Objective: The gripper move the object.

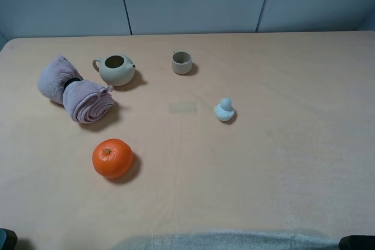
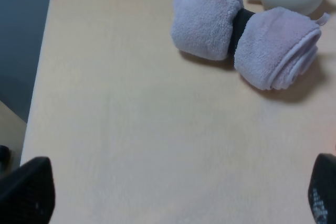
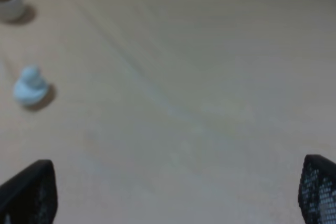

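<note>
Exterior high: towel (image 1: 76, 91) beside teapot (image 1: 116, 69), untouched.

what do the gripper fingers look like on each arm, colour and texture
Only the fingertips show. The left gripper has black, blunt rounded fingers, one with a fine dotted mesh texture. The right gripper looks alike: black fingers with a mesh-patterned pad. No cables or markings are visible.

Pale teapot (image 1: 116, 69) sitting lidless at the back left of the counter (image 1: 281, 156). Small cup (image 1: 181, 62) standing to its right, well apart. Light blue duck (image 1: 224, 110) sitting near the middle, nearer the front than the cup. Orange (image 1: 112, 158) resting front left, casting a shadow to its right.
</note>
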